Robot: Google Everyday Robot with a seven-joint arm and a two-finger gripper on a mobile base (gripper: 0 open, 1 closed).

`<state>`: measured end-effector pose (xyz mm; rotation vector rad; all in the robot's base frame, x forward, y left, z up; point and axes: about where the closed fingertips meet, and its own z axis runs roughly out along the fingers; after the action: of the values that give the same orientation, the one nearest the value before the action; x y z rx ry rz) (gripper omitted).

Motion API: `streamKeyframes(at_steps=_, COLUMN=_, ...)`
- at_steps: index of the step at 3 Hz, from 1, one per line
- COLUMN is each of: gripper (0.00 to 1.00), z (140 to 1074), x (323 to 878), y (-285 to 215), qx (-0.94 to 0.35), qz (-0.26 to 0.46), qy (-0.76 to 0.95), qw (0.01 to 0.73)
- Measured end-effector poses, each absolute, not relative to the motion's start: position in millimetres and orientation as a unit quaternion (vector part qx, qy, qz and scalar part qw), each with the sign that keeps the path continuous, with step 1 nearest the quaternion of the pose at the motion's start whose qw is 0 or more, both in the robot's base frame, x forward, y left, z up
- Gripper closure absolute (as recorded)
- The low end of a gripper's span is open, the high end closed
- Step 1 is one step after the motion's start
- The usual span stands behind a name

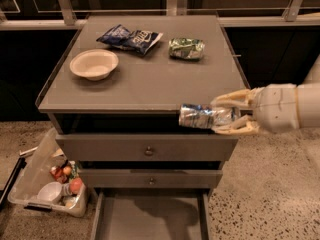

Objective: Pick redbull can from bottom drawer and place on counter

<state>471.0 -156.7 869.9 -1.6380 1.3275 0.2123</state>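
Note:
My gripper [227,115] comes in from the right and is shut on the redbull can [200,116], a shiny silver-and-blue can held lying on its side. The can hangs in the air in front of the cabinet, level with the front edge of the counter [145,81] near its right corner. The bottom drawer [150,216] is pulled open below and its grey floor shows nothing on it.
On the counter lie a cream bowl [93,64] at the left, a dark blue chip bag [130,38] at the back and a green-and-silver can. Two shut upper drawers with round knobs [148,150] sit below. A clear bin of rubbish [47,184] stands at the cabinet's left.

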Motion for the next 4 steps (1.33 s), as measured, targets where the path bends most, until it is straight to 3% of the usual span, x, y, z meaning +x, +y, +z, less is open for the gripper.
streamKeyframes(at_steps=1, gripper=1.00, z=914, x=492, y=-171, qx=-0.665, qz=0.077, qy=0.540, qw=0.510)
streamKeyframes(at_steps=3, gripper=1.00, z=911, x=505, y=-172, qx=-0.656, qz=0.081, qy=0.547, qw=0.513)
streamKeyframes(at_steps=4, gripper=1.00, z=915, x=544, y=-180, qx=-0.638, qz=0.078, qy=0.560, qw=0.522)
